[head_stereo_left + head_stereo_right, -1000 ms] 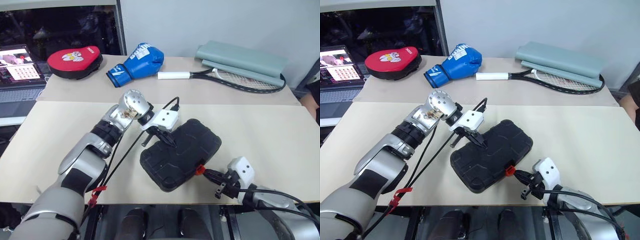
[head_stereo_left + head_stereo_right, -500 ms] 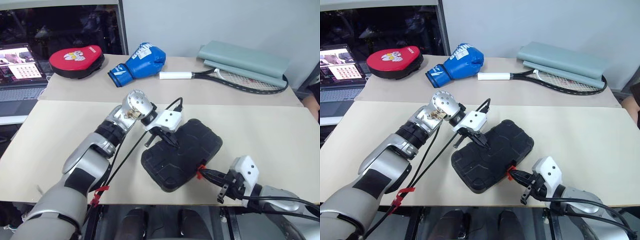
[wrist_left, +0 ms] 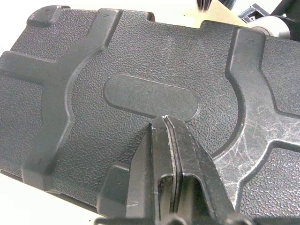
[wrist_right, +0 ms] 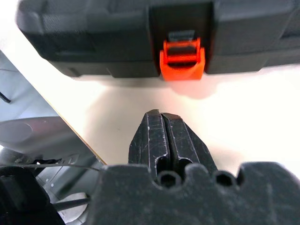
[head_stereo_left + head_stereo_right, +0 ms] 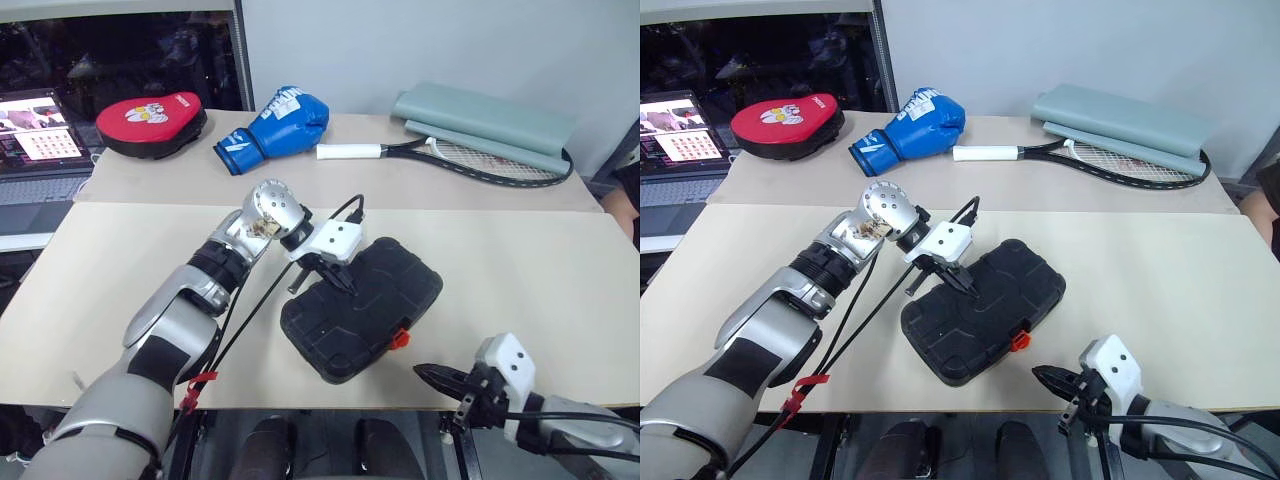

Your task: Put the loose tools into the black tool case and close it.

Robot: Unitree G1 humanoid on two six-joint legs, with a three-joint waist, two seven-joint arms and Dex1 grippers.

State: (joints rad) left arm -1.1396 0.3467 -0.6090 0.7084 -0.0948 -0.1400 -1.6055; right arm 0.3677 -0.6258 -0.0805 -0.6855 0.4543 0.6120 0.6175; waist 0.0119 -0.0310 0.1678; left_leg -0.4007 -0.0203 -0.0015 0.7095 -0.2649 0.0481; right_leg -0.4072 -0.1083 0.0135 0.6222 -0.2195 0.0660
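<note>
So the counter [image 5: 560, 260] has no loose tools lying on it that I can spot, which makes me think they're all packed away already. The black tool case [image 5: 375, 300] sits near the front edge with its lid down flat. Left end effector [image 5: 345, 283] is pressed together, tips resting on top of the lid like it's holding it shut. Right end effector [image 5: 430, 374] is pinched closed on nothing, just inside the counter's front edge, pointing at the orange latch [image 4: 182, 60]. Can't tell if that latch is fully snapped, so maybe that's the one thing left.
</note>
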